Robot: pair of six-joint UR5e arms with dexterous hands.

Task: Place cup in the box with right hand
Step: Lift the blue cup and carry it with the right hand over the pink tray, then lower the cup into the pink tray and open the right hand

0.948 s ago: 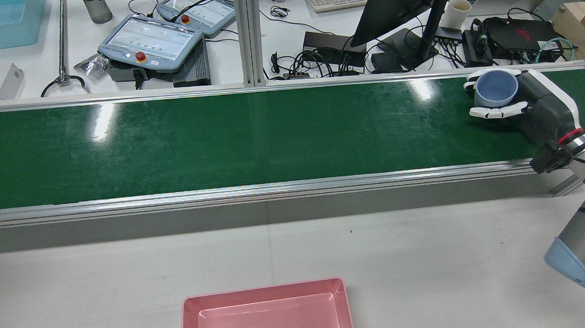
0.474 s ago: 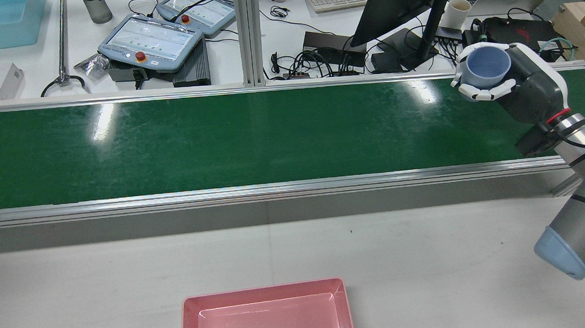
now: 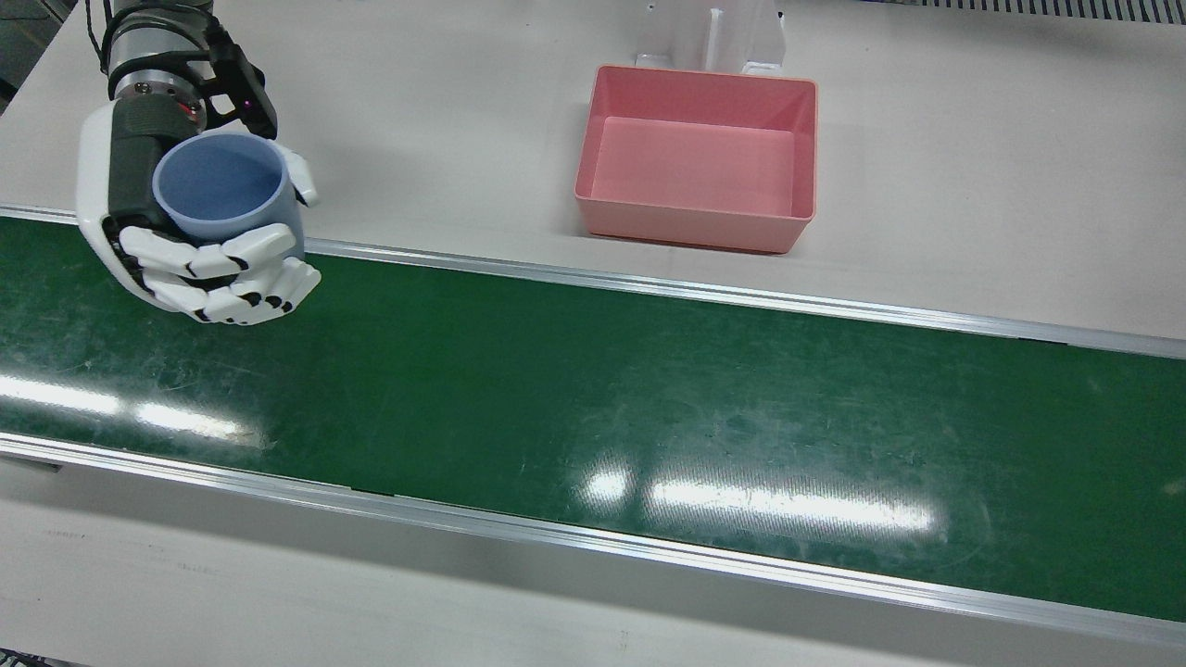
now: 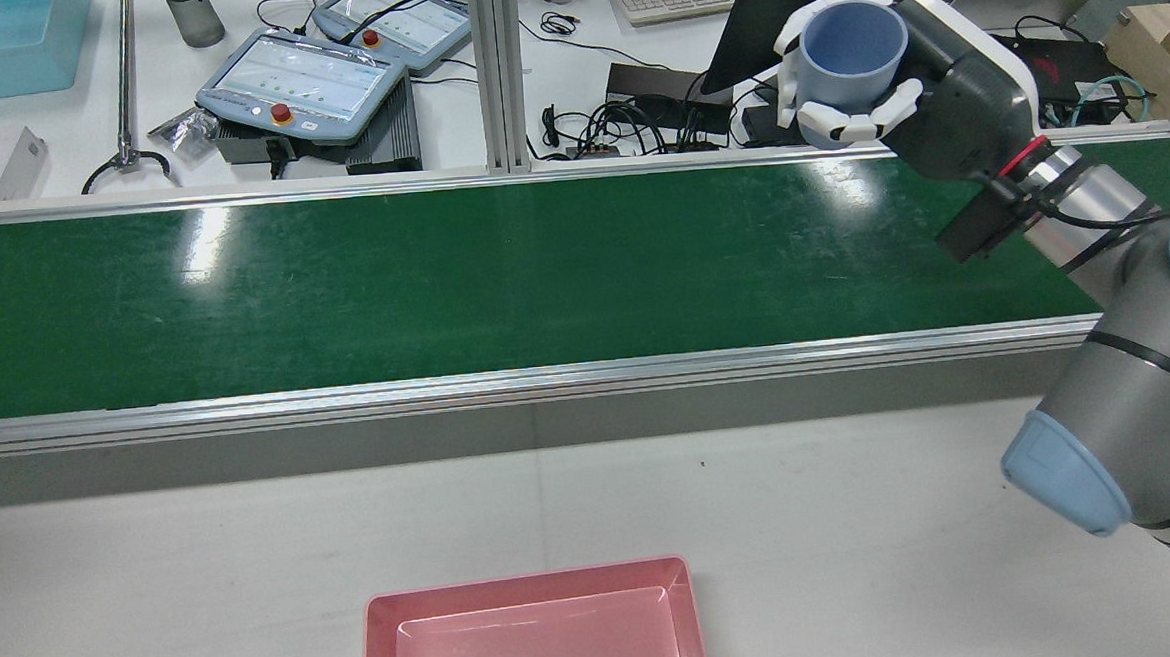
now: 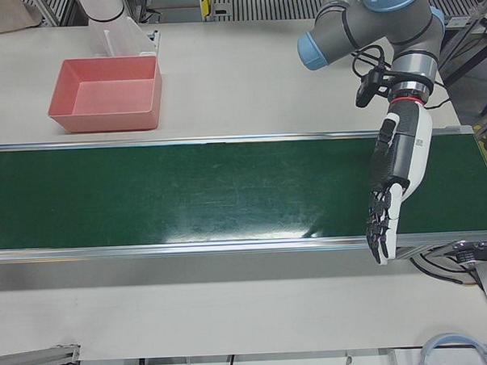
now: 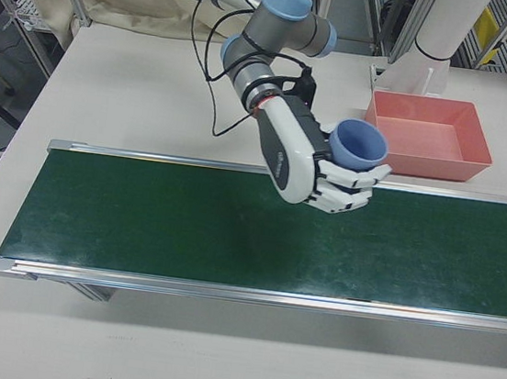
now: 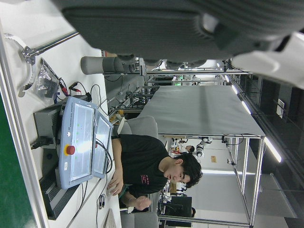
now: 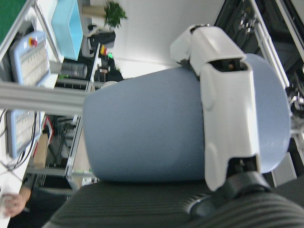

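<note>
Cup [image 8: 147,142] fills right hand view.

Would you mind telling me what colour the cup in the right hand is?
The cup is pale blue, clearest in the front view.

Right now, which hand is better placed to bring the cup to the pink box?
The right hand: its fingers already hold the blue cup upright above the belt. The left hand is empty, far from the pink box.
</note>
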